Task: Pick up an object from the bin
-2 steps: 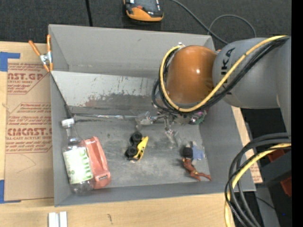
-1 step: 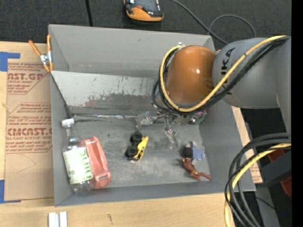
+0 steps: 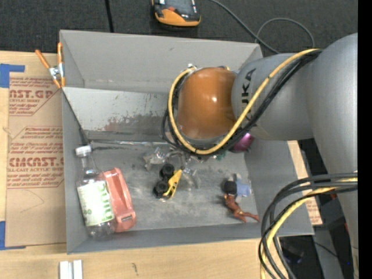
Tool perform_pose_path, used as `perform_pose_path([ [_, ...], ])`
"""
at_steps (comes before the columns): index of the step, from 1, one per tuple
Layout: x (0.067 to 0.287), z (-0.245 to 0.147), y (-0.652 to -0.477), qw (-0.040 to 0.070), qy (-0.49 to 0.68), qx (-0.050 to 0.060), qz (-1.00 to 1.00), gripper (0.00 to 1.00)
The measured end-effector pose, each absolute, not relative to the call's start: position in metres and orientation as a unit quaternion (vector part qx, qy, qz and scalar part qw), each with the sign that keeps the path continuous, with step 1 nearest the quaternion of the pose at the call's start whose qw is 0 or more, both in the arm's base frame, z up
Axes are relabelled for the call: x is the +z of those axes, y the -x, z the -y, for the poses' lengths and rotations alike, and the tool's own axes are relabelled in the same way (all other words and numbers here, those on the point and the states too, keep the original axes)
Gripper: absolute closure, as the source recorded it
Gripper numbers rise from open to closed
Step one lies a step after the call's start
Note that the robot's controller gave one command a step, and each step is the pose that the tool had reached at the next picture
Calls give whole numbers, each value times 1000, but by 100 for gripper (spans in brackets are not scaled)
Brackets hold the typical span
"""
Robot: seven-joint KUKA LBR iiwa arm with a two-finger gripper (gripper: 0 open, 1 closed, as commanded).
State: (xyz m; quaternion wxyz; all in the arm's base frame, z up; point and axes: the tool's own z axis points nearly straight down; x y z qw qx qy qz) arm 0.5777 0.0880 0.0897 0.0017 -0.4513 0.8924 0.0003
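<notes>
A grey metal bin [image 3: 157, 51] seen from above, with a large silver robot arm [image 3: 296, 97] reaching in from the bin's right edge. A rounded orange cover [image 3: 206, 103] on the arm's wrist, ringed by yellow and black cables, hangs over the middle of the bin, close to the sloping back wall. The cover hides the jaws, so I cannot tell whether they are spread or pressed together, or whether anything is between them.

Just beneath the cover's lower edge, on the bin floor near the centre, lies a small clear, shiny crumpled piece [image 3: 156, 156]. Right beside it, towards the front edge, sits a small black-and-yellow toy [image 3: 168, 182] – two black lumps with a yellow bar between them. These two are the things nearest the wrist.

In the front left corner a clear bottle [image 3: 93, 199] with a green-and-white label and a white cap lies on its side along the left wall. A salmon-pink case [image 3: 121, 199] lies against it, touching, on the side facing the centre.

Towards the front right corner sit a small black-and-pale-blue block [image 3: 237, 188] and, just nearer the front edge, a little brown-orange figure [image 3: 238, 209] – close together, well apart from the bottle. At the right wall, a magenta object [image 3: 243, 142] peeks out from under the arm.
</notes>
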Motion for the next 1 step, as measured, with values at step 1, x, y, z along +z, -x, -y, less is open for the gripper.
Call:
perform_pose_path([
  [1, 71, -97, -558, 2, 587, 1, -810, 100],
])
